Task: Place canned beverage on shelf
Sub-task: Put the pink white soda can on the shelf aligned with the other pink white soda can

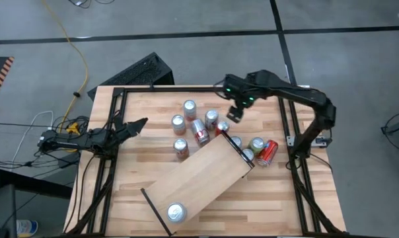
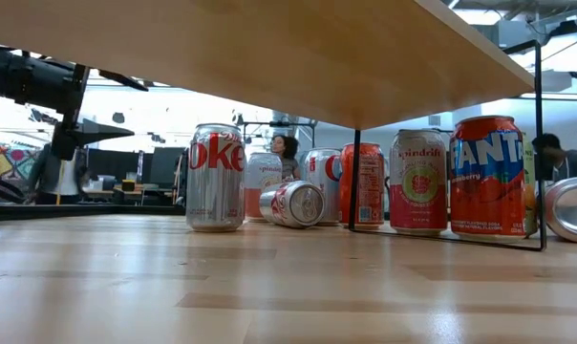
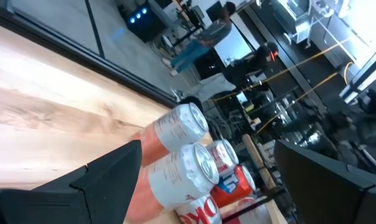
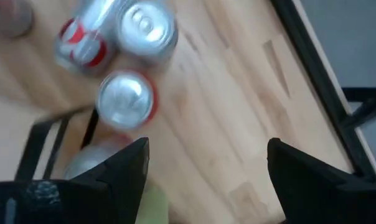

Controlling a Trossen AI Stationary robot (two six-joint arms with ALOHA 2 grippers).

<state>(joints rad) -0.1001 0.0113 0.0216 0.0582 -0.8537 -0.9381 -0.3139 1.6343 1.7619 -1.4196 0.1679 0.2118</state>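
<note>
High view showed the right fingers spread wide and empty, with the shelf and cans just beneath them. The left fingers were parted too, well apart from the cans.

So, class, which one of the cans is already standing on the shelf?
The lone can at the shelf's near-left end. It stands upright on the pale board, apart from all the other cans, which sit on the tabletop around the far end.

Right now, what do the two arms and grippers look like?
Both arms are dark, jointed, slim. The right gripper sits below a wrist with small green lights; its fingers are flat black wedges. The left gripper tapers to pointed black fingers, with dark cables trailing from its base.
</note>
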